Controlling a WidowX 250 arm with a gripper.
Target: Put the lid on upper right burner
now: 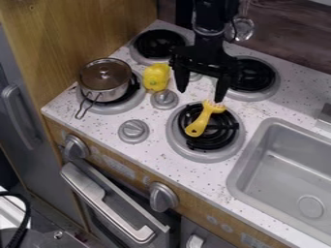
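Speckled stovetop; gripper hangs above, fingers apart.

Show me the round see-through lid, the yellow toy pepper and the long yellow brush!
Round see-through lid [103, 75]: camera view, on its top near the knob.
Yellow toy pepper [156, 77]: camera view, middle of its side.
Long yellow brush [202, 120]: camera view, on its handle.

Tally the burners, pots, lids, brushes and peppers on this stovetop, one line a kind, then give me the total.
Burners: 4
Pot: 1
Lid: 1
Brush: 1
Pepper: 1
Total: 8
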